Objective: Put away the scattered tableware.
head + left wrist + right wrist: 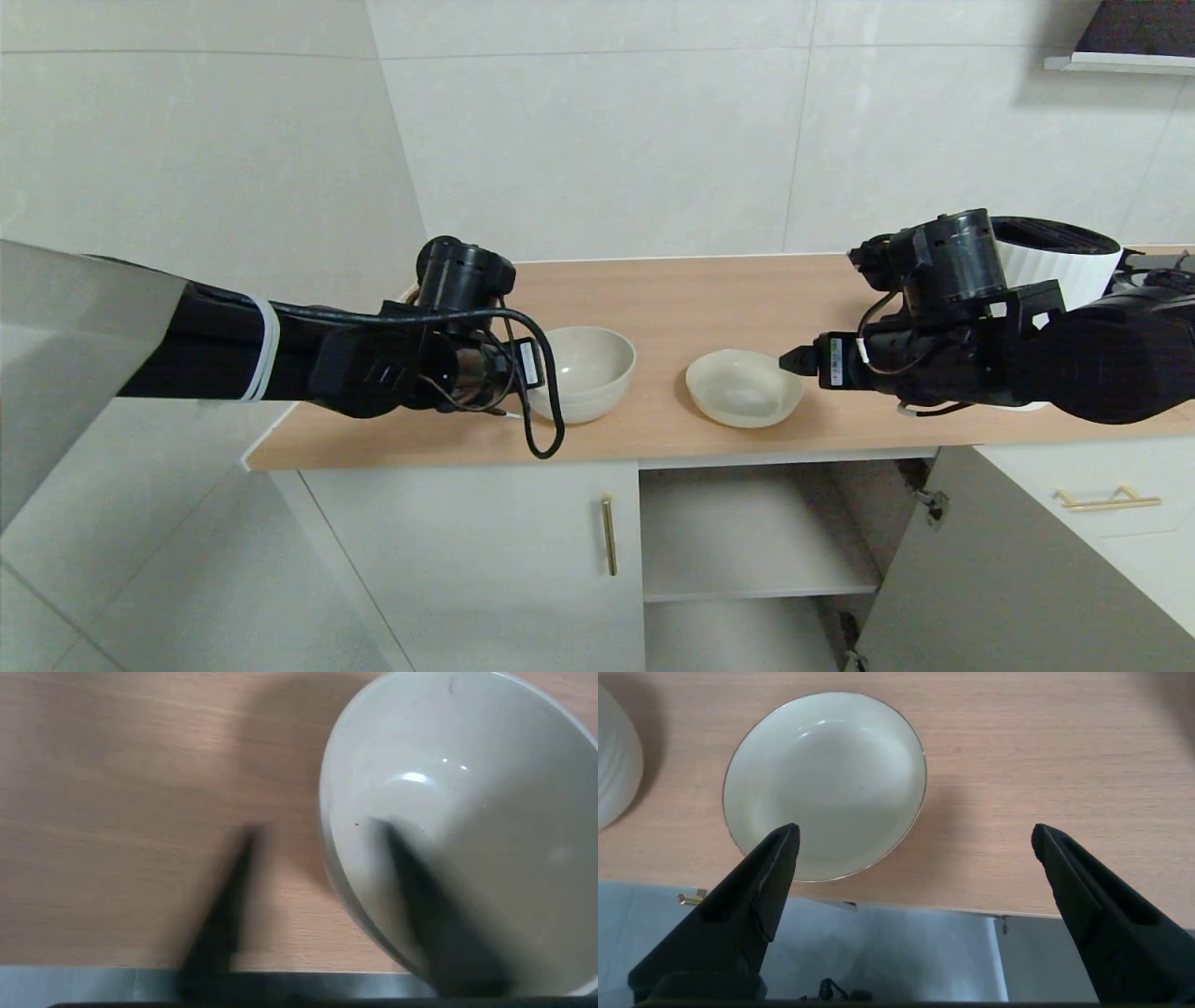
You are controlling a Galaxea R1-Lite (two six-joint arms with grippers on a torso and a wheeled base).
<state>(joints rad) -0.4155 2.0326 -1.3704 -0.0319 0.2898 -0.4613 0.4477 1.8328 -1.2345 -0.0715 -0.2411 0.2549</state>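
Head view shows me a wooden counter (pixel 672 299) with two pale bowls on it, side by side and a little apart. The deep bowl (pixel 586 369) is on the left. The shallow bowl (pixel 744 387) is on the right, close to the front edge. Both stand the right way up.

My left gripper (pixel 318 854) is down at the deep bowl. Its fingers are apart. One finger (pixel 411 887) is inside the bowl and the other is outside over the wood, so the rim sits between them. They have not pinched it, as far as I can see. The gap is much wider than the bowl's wall.

My right gripper (pixel 913 835) is spread wide too and holds nothing. It hangs just by the right side of the shallow bowl, with one finger over the bowl's edge and the other over bare wood.

Under the counter a cupboard (pixel 747 588) stands with its door (pixel 990 579) swung out, and I can see shelves inside. I think that is where the bowls should go. A white ribbed pot (pixel 1074 257) stands at the back behind my right arm.

So I judge the job has hardly begun. No bowl is lifted and no bowl is on a shelf. What is left is to pinch each rim, lift, and carry both bowls down into the cupboard.
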